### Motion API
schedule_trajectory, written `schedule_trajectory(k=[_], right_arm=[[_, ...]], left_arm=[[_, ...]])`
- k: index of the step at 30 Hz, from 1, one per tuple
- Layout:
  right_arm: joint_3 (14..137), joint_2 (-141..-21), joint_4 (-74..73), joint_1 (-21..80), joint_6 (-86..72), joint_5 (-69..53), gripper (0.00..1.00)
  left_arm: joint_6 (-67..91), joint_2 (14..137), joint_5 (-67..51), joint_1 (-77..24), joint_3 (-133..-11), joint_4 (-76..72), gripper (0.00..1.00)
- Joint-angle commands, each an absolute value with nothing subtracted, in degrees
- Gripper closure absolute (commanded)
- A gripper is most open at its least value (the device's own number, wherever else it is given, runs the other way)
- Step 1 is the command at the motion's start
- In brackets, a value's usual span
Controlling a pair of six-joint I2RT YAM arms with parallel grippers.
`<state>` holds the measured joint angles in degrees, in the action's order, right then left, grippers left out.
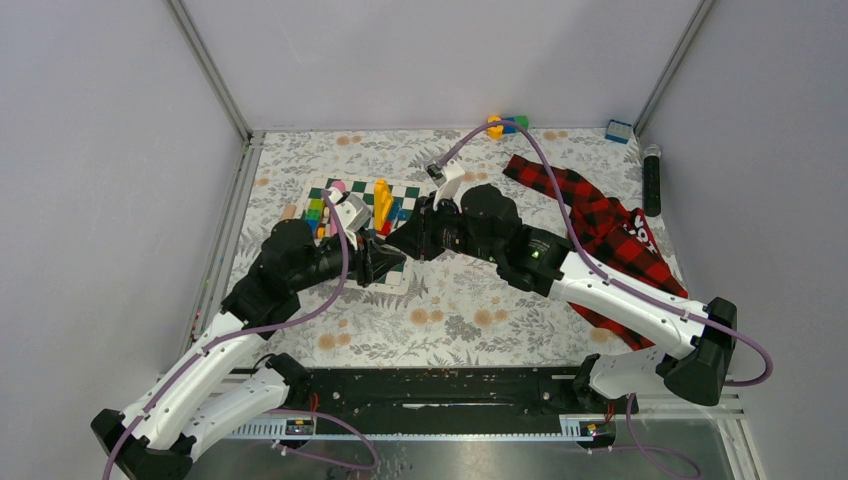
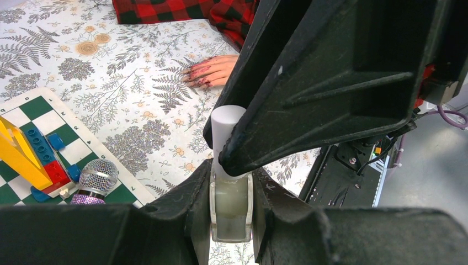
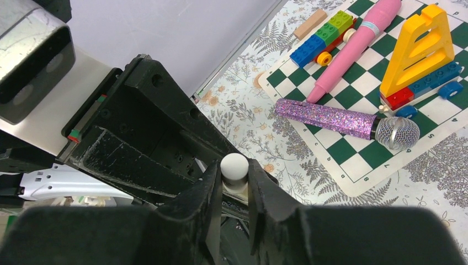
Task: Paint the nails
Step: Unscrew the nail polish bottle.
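The left claw (image 2: 231, 178) is clamped on the polish bottle (image 2: 230, 207), the right claw (image 3: 234, 178) on its cap (image 3: 234, 164); painting the nails (image 2: 197, 77) is judged pending.

Green checkerboard mat (image 3: 343, 150) on the floral cloth (image 3: 251, 118); purple glitter microphone (image 3: 336, 117) lies across it, pink marker-like stick just beside, yellow block piece (image 3: 416, 49) close by

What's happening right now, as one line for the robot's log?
left jaws: shut on clear bottle | right jaws: gripping its white cap | cap: on bottle | dummy hand: lying apart, nails untouched
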<state>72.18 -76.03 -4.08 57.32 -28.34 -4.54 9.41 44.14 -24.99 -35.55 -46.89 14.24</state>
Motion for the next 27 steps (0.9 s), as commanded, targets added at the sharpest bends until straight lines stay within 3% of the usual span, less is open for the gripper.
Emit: schedule_trajectory(k=[1, 4, 12, 20, 27], right_arm=[[74.89, -76.29, -2.12, 58.02, -27.95, -3.64, 0.87], [74.72, -76.05, -2.11, 58.01, -27.73, -3.31, 1.0], [73.03, -72.3, -3.05, 57.77, -20.83, -6.35, 1.0], [69.54, -64.48, -1.57, 56.69, -13.88, -20.18, 1.0], [68.04, -60.32, 1.36, 56.6, -12.48, -30.13, 1.0]], left_arm=[[8.61, 43.99, -24.87, -35.36, -49.57, 12.21, 1.0], [8.53, 43.97, -24.93, -35.41, -49.59, 12.16, 1.0], [8.97, 43.13, -33.17, -35.32, -49.02, 9.62, 1.0], [12.66, 43.04, -51.14, -34.8, -47.53, 1.85, 1.0], [14.84, 43.23, -56.23, -34.8, -46.94, -2.04, 1.0]])
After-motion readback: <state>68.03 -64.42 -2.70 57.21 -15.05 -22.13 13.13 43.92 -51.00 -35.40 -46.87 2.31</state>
